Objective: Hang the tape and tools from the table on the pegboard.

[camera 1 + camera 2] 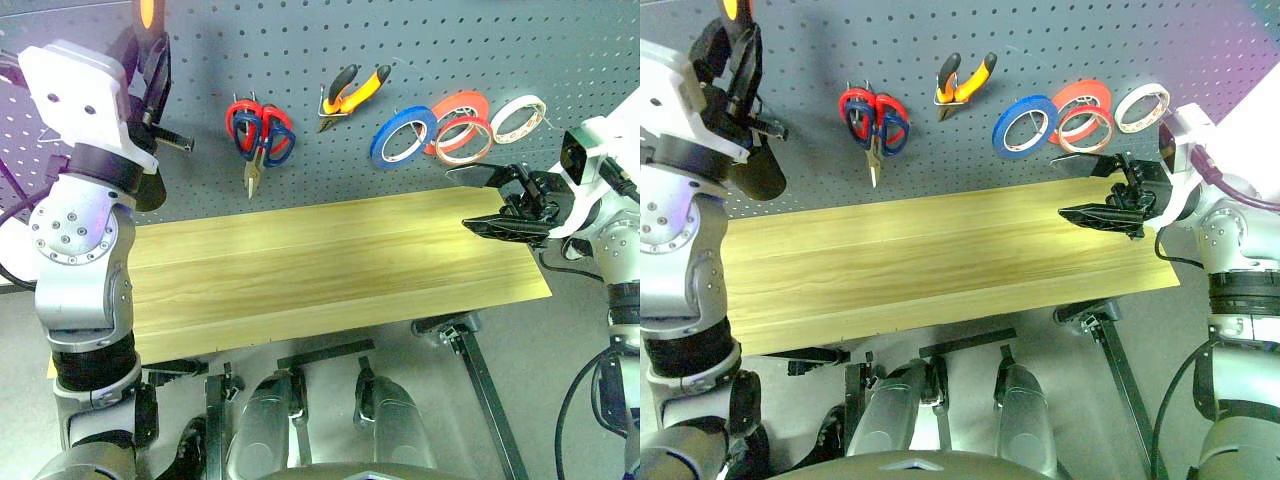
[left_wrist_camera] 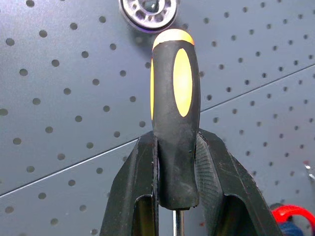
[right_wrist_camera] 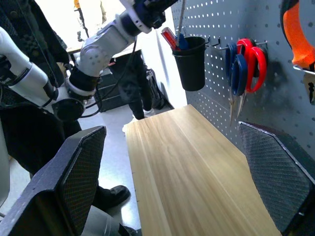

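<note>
My left gripper [image 2: 177, 196] is shut on the screwdriver [image 2: 174, 123], a dark handle with an orange end, held up close to the pegboard [image 1: 300, 40] at its upper left. The shaft [image 3: 181, 17] points down above a black cup [image 1: 150, 185]. Hanging on the pegboard are the pliers [image 1: 352, 92], the dark blue scissors [image 1: 277, 140] and the thin pale red tape [image 1: 466, 142]. My right gripper [image 1: 495, 205] is open and holds nothing. It hovers level over the table's [image 1: 330, 260] right end, below the tape rolls.
Red-handled scissors [image 1: 241, 117] hang behind the blue ones. A blue roll [image 1: 403, 135], a thick red roll [image 1: 458, 108] and a white roll [image 1: 518, 118] hang on hooks. The black cup [image 3: 191, 61] holds a few tools. A person in dark clothes [image 3: 19, 39] stands past the table's left end.
</note>
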